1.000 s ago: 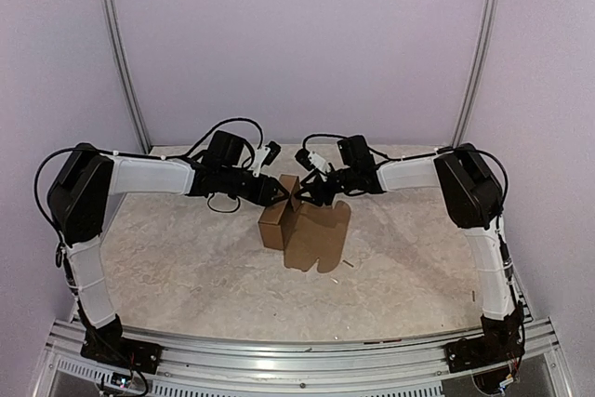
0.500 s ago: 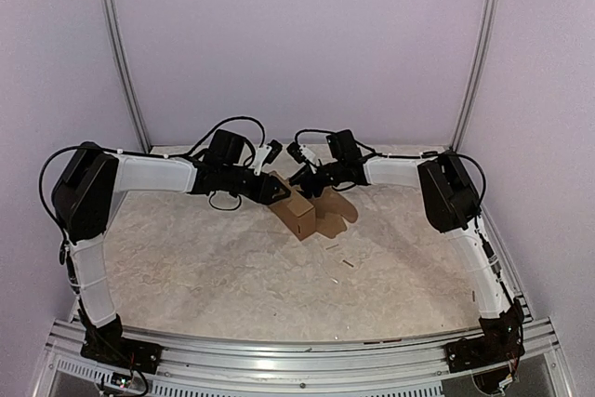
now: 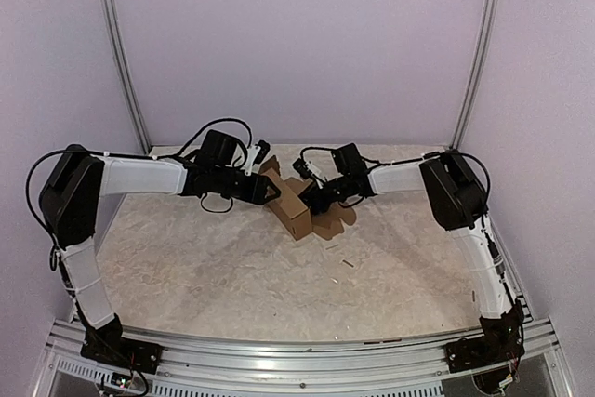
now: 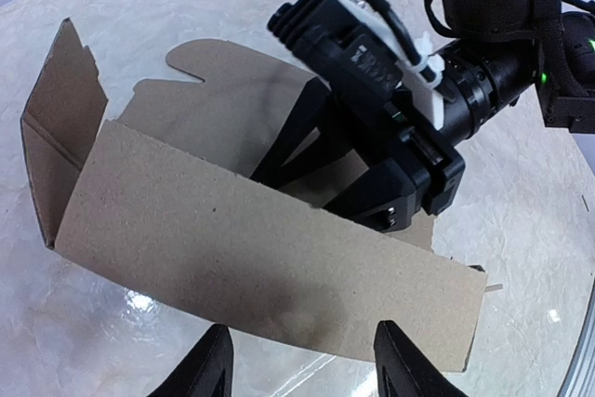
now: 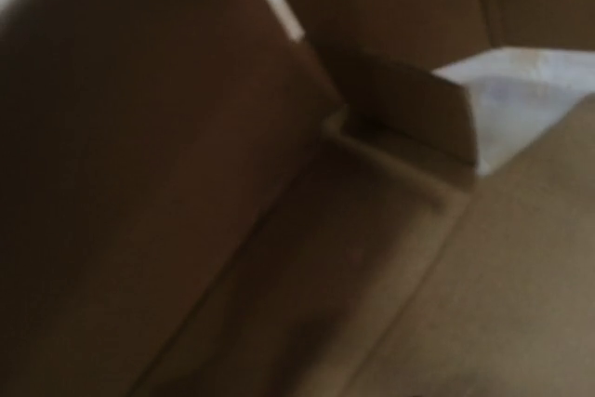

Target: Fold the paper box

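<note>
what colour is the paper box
The paper box is plain brown cardboard with no print. It shows best in the left wrist view.

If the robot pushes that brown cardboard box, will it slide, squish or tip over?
Probably squish a little: the paper box is thin sheet, and its end flap hangs open and unlocked, so the walls would likely bend. It looks empty and light, so a gentle nudge would probably slide it across the smooth table.
</note>
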You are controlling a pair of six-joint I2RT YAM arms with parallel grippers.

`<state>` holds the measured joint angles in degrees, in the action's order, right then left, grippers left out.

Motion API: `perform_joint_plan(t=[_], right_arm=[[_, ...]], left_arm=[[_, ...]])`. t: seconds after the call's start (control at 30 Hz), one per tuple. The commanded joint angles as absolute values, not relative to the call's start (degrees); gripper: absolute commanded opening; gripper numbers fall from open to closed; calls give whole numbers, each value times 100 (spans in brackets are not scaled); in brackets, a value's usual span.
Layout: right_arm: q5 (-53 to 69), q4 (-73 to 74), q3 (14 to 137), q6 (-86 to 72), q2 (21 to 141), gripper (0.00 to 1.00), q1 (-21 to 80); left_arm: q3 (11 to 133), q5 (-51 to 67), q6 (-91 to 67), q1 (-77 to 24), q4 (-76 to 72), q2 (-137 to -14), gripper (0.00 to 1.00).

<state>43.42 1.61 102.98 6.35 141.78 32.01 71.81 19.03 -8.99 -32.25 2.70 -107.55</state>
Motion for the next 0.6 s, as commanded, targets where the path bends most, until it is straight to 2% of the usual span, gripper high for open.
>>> perform_joint_plan(t=[0.0,0.17,0.37,0.57], right_arm=[[4300,18,9931,623,13488,46,3151],[3852,25,9161,448,13029,46,3149],[3335,-452,7597,-430,12260,46,3142],[3237,27,7380,-420,12254,44,3069]], left_arm=[[6918,1609,-1056,-3198,322,-10237,51],[6779,1286,-1175,-3199,334,-10043,52],[6393,770,-1461,-3208,277,-9799,54],[6003,746,-1586,-3257,209,-9413,54]])
